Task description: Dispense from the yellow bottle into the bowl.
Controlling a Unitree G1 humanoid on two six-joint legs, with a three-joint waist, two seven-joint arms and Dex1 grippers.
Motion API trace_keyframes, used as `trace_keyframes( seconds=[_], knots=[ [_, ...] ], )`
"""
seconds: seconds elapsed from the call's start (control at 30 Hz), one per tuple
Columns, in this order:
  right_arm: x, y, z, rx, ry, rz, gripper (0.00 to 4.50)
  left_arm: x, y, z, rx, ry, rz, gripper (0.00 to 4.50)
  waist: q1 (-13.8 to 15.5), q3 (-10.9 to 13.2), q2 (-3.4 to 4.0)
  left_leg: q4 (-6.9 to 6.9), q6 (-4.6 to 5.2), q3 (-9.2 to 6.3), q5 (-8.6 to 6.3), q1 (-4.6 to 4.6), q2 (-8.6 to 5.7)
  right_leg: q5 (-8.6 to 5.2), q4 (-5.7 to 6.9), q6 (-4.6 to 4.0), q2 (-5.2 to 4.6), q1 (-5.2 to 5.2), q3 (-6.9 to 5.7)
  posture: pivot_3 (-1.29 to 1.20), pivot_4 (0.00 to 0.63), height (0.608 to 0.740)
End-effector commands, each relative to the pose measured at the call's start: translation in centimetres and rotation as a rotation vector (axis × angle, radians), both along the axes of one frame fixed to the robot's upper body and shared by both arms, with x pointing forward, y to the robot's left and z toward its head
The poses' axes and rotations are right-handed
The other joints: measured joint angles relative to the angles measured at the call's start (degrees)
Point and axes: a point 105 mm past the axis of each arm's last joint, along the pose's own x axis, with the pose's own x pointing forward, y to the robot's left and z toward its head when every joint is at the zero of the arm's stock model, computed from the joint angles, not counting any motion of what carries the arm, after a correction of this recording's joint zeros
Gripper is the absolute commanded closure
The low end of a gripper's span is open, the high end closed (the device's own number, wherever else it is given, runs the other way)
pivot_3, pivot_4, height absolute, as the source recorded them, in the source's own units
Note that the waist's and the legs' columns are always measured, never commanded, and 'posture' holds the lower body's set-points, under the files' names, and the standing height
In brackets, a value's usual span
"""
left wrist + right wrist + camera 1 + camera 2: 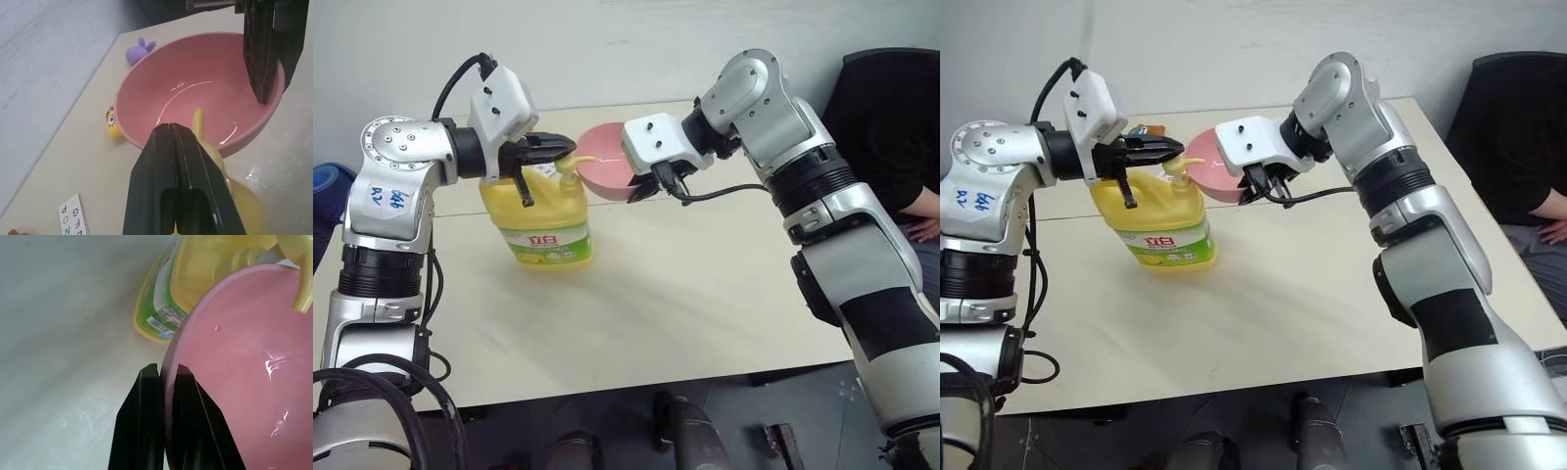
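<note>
The yellow bottle (pixel 536 220) stands on the table, its pump spout (pixel 197 120) reaching over the rim of the pink bowl (pixel 603 166). My left gripper (pixel 570 149) is shut, with nothing between its fingers, and lies across the top of the pump head; I cannot tell how firmly it presses. My right gripper (pixel 166 369) is shut on the bowl's rim (pixel 168 382), one finger inside and one outside. It holds the bowl (pixel 1205 171) tilted above the table, right beside the bottle. A wet sheen shows inside the bowl (pixel 195 83).
Behind the bowl on the table (pixel 685 294) lie a small yellow toy with a face (pixel 111 122), a purple toy (pixel 139 49) and a lettered card (pixel 73 220). A person in dark clothes (pixel 901 127) sits past the table's right edge.
</note>
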Motion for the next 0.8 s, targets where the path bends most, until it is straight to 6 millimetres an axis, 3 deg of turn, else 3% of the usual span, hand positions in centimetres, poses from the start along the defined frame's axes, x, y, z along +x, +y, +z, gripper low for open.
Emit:
trace_keyframes(
  seconds=[0.03,0.23,0.6,0.8],
  knots=[
    [-1.1,0.4,0.8,-0.017,0.000,0.067,4.50,0.6,-0.3,-4.9,0.113,0.141,0.004,4.47,0.0,0.0,0.00,0.00,0.00,0.00,0.00,0.00,0.00,0.00,0.00,0.00,0.00,0.00,0.00,0.00,0.150,0.740],
    [-1.1,0.4,0.8,-0.016,0.004,0.067,4.50,0.3,-0.4,-6.6,0.192,0.153,-0.017,4.47,0.0,0.0,0.02,0.00,0.00,0.01,0.00,0.03,0.00,0.00,0.01,0.00,0.00,0.12,0.02,0.00,0.150,0.740],
    [-1.2,0.5,0.6,-0.013,0.012,0.070,4.50,0.6,-0.2,-8.1,0.292,0.128,-0.011,4.47,0.1,-0.2,0.11,-0.06,0.00,0.11,0.00,0.17,0.01,0.00,0.05,0.00,0.00,0.27,0.12,0.00,0.150,0.740],
    [-1.2,0.5,0.5,-0.009,0.015,0.070,4.50,0.7,0.0,-8.7,0.323,0.123,-0.005,4.47,0.0,-0.3,0.15,-0.50,0.00,0.22,-0.01,0.99,0.10,-0.04,-0.16,-0.05,0.04,0.96,0.11,0.00,0.150,0.740]
  ],
)
